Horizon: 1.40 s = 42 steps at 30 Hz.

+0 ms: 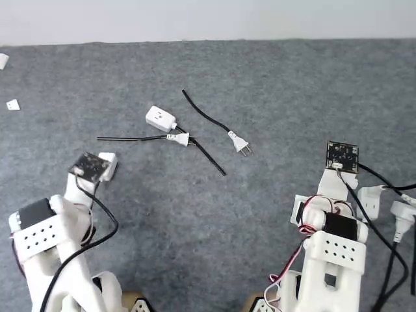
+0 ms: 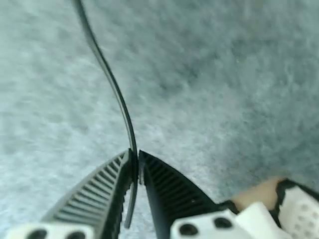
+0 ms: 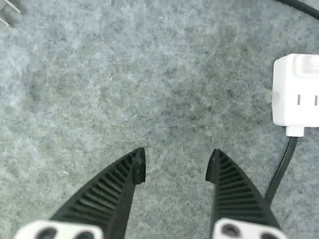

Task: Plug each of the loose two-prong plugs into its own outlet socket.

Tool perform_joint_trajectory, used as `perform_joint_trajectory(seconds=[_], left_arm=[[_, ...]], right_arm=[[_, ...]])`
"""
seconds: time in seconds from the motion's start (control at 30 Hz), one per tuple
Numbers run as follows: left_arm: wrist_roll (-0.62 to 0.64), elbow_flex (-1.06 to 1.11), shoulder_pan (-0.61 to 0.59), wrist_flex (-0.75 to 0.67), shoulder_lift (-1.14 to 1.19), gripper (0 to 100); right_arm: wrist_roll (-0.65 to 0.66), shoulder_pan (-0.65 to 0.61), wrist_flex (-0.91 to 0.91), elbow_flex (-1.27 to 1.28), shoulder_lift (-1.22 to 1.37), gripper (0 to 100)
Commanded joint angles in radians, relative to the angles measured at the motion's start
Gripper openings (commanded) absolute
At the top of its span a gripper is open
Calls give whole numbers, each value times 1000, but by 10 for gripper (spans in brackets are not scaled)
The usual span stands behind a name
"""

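High view with both wrist views, as I saw them from the remote station. The left gripper (image 2: pixel 134 160) was pressed together on a thin black cord (image 2: pixel 115 94), which passed between its ribbed fingers (image 2: pixel 167 186) and ran on across the grey carpet (image 2: pixel 224 74). The right gripper (image 3: pixel 177 164) stood spread apart above the carpet. Just beside it lay a white socket block (image 3: pixel 297 89) with two slots facing up and its own dark cable (image 3: pixel 281 165) leaving one end. At the corner of that wrist view two metal prongs (image 3: pixel 7 10) showed, the body of their plug cut off by the edge. From above, a second socket block (image 1: pixel 160 118) lay near the middle of the table, its cable (image 1: pixel 208 157) trailing toward the arms. The first plug (image 1: pixel 179 138) lay loose just beside this block, crossing over the block's cable. Its lead (image 1: pixel 130 138) ran out toward the left arm (image 1: pixel 49 227) and ended near that arm's wrist. The second plug (image 1: pixel 241 145) lay loose nearer the right arm (image 1: pixel 331 240), prongs pointing toward the arms, with its own lead (image 1: pixel 207 117) curving away from them. Neither of these two plugs sat in a socket — both rested flat on the carpet.
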Motion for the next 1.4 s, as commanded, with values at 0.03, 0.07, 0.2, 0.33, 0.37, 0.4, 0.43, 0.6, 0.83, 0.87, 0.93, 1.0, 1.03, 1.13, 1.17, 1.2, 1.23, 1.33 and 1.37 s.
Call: perform_joint_trajectory(seconds=[0.03,0.07,0.2,0.33,0.37,0.4,0.43,0.6,0.83,0.87,0.93,1.0,1.03,1.13,1.17,1.2,1.23,1.33,1.37], left_arm=[[44,-130,8,11,-17,12],[44,-148,8,11,-17,12],[44,-236,6,12,-18,12],[44,-374,9,75,-18,12],[44,-420,9,92,-18,12],[44,-461,12,107,-18,12],[46,-503,21,118,-18,12],[130,-639,106,178,-18,12],[190,-699,203,264,-18,12],[190,-700,207,275,-20,12],[190,-696,204,284,-46,12],[190,-693,199,285,-98,12],[190,-688,198,287,-130,12],[187,-607,135,293,-229,12],[186,-559,104,287,-253,13],[186,-498,72,256,-273,13],[186,-430,37,212,-284,13],[146,-176,-89,-28,-287,39],[137,-87,-118,-115,-287,65]], right_arm=[[11,-2,-21,-5,-19,208],[11,-2,-21,-5,-19,208],[11,-2,-21,-5,-19,208],[11,-2,-21,-6,-19,208],[11,-2,-21,-6,-19,208],[11,-2,-21,-6,-19,208],[11,-2,-21,-6,-19,208],[11,-2,-21,-6,-19,208],[11,-2,-19,-6,-19,208],[11,-2,-19,-6,-19,208],[11,-2,-19,-6,-19,208],[11,-2,-19,-6,-19,208],[11,-2,-19,-6,-19,208],[11,-2,-19,-6,-19,208],[11,-2,-19,-6,-19,208],[11,-2,-19,-6,-19,208],[11,-2,-19,-6,-19,208],[11,-2,-19,-6,-19,208],[11,-4,-19,-6,-19,208]])
